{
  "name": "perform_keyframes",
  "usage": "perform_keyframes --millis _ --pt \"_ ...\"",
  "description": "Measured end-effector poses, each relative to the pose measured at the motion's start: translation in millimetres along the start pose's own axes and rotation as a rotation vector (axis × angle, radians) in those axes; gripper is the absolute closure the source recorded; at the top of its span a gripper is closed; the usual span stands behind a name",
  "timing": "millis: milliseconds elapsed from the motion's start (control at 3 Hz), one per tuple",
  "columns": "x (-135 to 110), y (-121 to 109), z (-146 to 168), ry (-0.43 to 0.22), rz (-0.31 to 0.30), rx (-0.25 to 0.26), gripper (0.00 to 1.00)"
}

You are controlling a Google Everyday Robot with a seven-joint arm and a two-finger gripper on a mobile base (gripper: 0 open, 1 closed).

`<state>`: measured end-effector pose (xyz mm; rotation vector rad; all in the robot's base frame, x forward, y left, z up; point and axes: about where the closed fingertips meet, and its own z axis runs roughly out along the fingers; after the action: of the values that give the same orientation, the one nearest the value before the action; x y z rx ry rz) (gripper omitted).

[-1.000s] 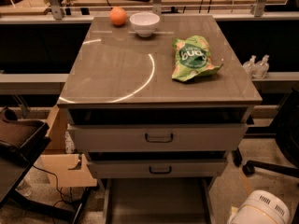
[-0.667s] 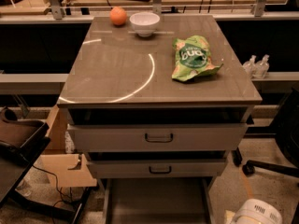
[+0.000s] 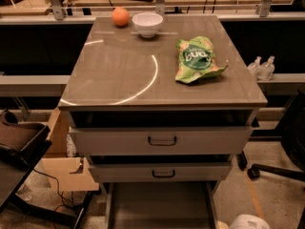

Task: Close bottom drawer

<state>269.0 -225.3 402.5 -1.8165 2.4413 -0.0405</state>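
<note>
The bottom drawer (image 3: 162, 206) is pulled far out below the cabinet, and I see its wide flat grey floor and side rails. Its front and handle are cut off by the lower edge of the view. Above it sit the middle drawer (image 3: 162, 171) and the top drawer (image 3: 162, 140), each with a small dark loop handle and each slightly ajar. Only a white rounded part of my arm (image 3: 248, 222) shows, at the bottom right corner beside the open drawer. The gripper is out of view.
On the cabinet top (image 3: 124, 75) lie a green snack bag (image 3: 198, 58), a white bowl (image 3: 147, 23) and an orange (image 3: 120, 16). A cardboard box (image 3: 66, 166) and a dark tray (image 3: 21, 142) stand to the left. A chair base (image 3: 276, 168) and two bottles (image 3: 261, 67) are to the right.
The white arm part at the bottom right has slid down and a little left, so less of it shows. The drawers and the things on top have not moved.
</note>
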Motion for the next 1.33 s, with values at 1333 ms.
perform_keyframes --millis 1333 --pt "-12.3 5.2 84.9 -0.035 -0.072 -0.051 0.0"
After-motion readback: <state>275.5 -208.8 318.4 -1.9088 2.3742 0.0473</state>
